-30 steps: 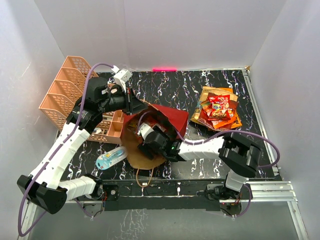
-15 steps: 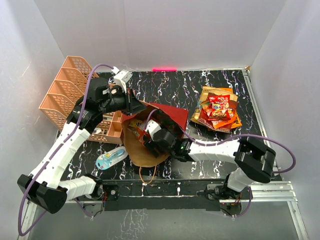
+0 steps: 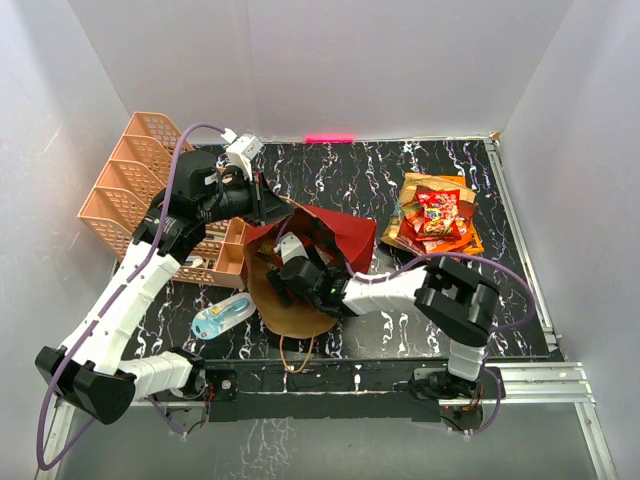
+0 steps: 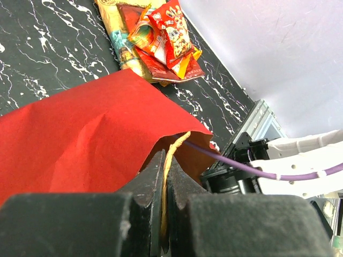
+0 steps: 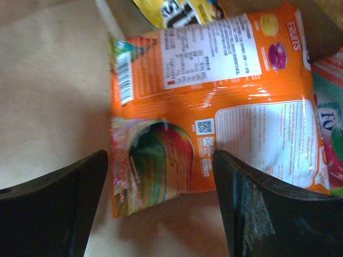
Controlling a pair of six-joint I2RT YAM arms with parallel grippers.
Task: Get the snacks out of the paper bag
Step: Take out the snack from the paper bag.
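The paper bag (image 3: 348, 234) lies on its side, red outside, brown inside, mouth toward the near left. My left gripper (image 3: 262, 206) is shut on the bag's twine handle (image 4: 174, 147) and holds the upper rim up; the red side (image 4: 80, 134) shows in the left wrist view. My right gripper (image 3: 286, 272) is inside the bag, open, its fingers either side of an orange candy pack (image 5: 214, 107) lying on the brown paper, apart from it. A yellow M&M's pack (image 5: 171, 9) and a teal-pink pack (image 5: 328, 126) lie beside it. Several snacks (image 3: 436, 215) are piled on the table at the far right.
A pink basket organizer (image 3: 130, 178) stands at the left, close behind my left arm. A blue-white blister item (image 3: 222, 317) lies near the bag's mouth. The bag's other twine handle (image 3: 290, 350) hangs toward the near edge. White walls enclose the table.
My right gripper has moved further left and deeper into the bag, its elbow swinging from right back toward the middle. The left gripper keeps hold of the handle, nearly still.
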